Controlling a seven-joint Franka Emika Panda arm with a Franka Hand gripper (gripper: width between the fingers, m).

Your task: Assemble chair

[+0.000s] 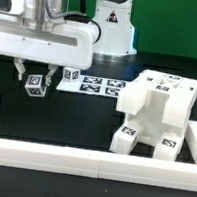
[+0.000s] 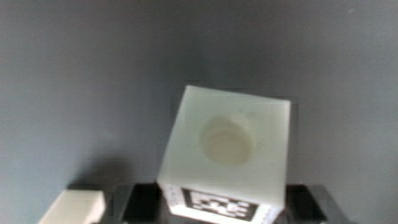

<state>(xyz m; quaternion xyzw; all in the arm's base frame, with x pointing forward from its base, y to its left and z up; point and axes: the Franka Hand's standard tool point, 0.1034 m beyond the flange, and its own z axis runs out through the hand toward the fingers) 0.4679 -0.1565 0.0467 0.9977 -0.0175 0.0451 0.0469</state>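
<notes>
Gripper state: the gripper (image 1: 36, 76) is clamped on a small white nut bearing a tag. In the wrist view the nut sits between the dark finger pads (image 2: 139, 205).
Held part, place: left middle of the exterior view, under the arm. It appears to hang clear of the black table (image 1: 83, 125), though contact cannot be ruled out.
Chair body, place: the partly built chair body (image 1: 157, 112) stands at the right of the exterior view, near the corner of the border rail (image 1: 88, 164) and well apart from the held part.
Marker board, place: the marker board (image 1: 96, 84) lies at centre frame, towards the back, between the held part and the chair body.
Risk 1, slip: the grip looks to bear on one end of the nut only. A fast swing could probably rotate it in the pads.
Risk 2, tilt: the nut looks slanted in the wrist view. If carried so, its end may likely meet the socket askew and jam.
Risk 3, low travel: a low path to the right could catch the marker board's edge.
Risk 4, push: the chair body stands loose. A sideways press during insertion could shove it against the rail or tip it.
Risk 5, sight: the socket on the chair body is not discernible from here, so alignment cannot be judged.
</notes>
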